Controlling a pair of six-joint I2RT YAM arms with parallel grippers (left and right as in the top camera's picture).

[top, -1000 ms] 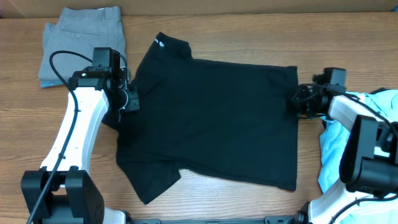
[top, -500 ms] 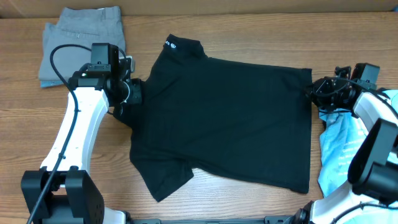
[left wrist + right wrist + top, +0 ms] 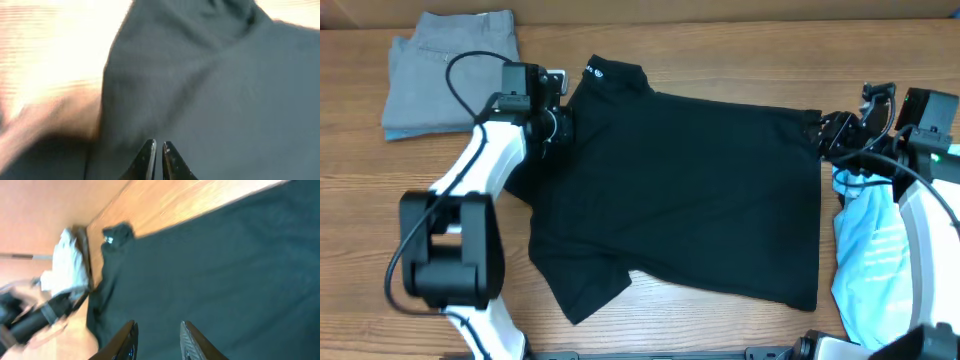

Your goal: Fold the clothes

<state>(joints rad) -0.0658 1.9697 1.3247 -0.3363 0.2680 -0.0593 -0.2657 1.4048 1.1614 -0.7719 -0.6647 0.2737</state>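
The black shirt is soft matt cloth, the grey folded garment matt woven cloth, the light blue tee thin cloth, the table smooth grained wood, and the left arm's shell glossy white plastic.

Two white-shelled units with black joints, the left arm and right arm; a black cable loops behind the left's glossy black, pointed fingers.

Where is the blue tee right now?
Overhead view: the blue tee lies at the table's right edge, just right of the black shirt.
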